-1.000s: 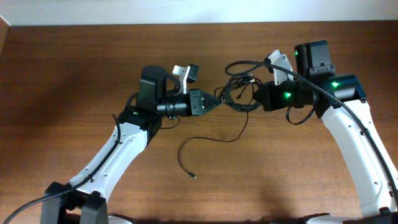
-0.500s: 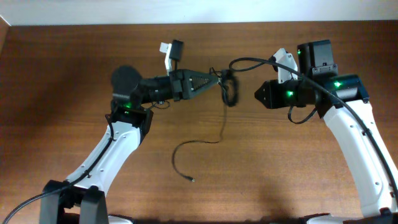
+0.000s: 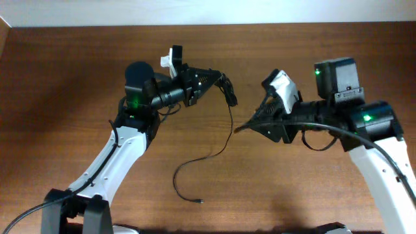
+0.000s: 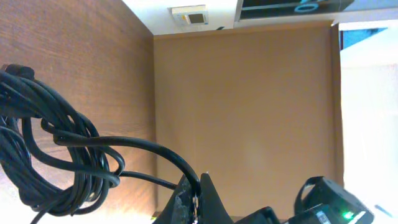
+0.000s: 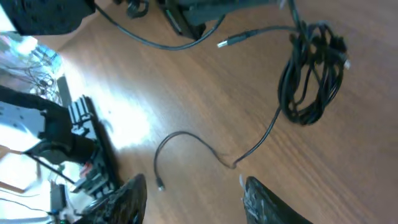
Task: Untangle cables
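Dangling black cable bundle [image 3: 229,91] hangs from the left claw [image 3: 219,76].

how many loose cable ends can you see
2. One plug end sticks out beside the cable coil held by the left gripper; one thin end lies on the table. Others may be hidden inside the coil.

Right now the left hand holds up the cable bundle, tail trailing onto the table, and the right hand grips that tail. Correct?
No: the right wrist view shows the right hand open, gripping nothing. The left hand does hold up the cable bundle, tail trailing onto the table.
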Robot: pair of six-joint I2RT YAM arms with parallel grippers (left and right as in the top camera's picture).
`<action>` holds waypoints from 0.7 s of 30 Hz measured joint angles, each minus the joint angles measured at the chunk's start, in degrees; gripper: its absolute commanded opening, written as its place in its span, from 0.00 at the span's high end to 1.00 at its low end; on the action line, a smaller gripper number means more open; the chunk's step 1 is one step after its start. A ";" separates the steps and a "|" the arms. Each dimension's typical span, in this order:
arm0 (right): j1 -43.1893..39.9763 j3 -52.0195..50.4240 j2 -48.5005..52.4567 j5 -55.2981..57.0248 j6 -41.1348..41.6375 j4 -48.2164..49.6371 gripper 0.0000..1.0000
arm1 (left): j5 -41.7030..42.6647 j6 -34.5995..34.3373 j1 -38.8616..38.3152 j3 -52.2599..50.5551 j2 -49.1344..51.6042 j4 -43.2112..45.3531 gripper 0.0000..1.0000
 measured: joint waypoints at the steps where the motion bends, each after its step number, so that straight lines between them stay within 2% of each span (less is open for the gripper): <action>1: 0.00 -0.15 0.83 0.09 -0.61 2.99 0.50 | 0.17 -1.31 0.00 0.00 0.00 0.00 1.00; 4: 0.00 -0.35 5.46 0.74 -1.49 7.74 0.51 | 1.73 -4.57 0.00 0.00 0.00 1.42 1.00; 6: 0.72 -0.48 10.05 0.94 -1.62 9.14 0.52 | 3.39 -7.43 0.00 -0.02 0.00 5.46 1.00; 7: 1.42 -0.50 10.93 0.94 -1.68 10.23 0.52 | 3.72 -8.13 0.00 -0.02 -0.02 6.19 1.00; 9: 3.02 -0.70 11.78 0.94 -1.22 14.93 0.59 | 4.26 -10.29 0.00 -0.02 -0.02 6.47 1.00; 13: 3.78 -0.72 12.39 3.21 0.33 17.49 0.59 | 6.32 -17.75 0.00 -0.02 -0.02 6.47 1.00; 14: 3.82 -0.72 12.39 3.34 0.33 17.49 0.63 | 6.62 -19.08 0.00 -0.02 -0.02 6.49 1.00; 15: 4.76 -0.72 12.41 3.56 0.31 17.53 0.86 | 6.84 -19.89 0.00 -0.02 -0.02 6.47 1.00; 16: 6.34 -0.72 12.61 3.93 0.50 17.59 0.96 | 7.06 -20.57 0.00 -0.02 -0.02 6.47 1.00; 19: 7.48 -0.72 13.33 7.61 3.61 17.70 0.96 | 8.31 -20.98 0.00 -0.02 -0.02 6.38 1.00; 21: 4.96 -0.72 11.89 8.09 7.65 16.37 0.96 | 8.96 -18.86 1.86 -0.02 -0.02 6.21 1.00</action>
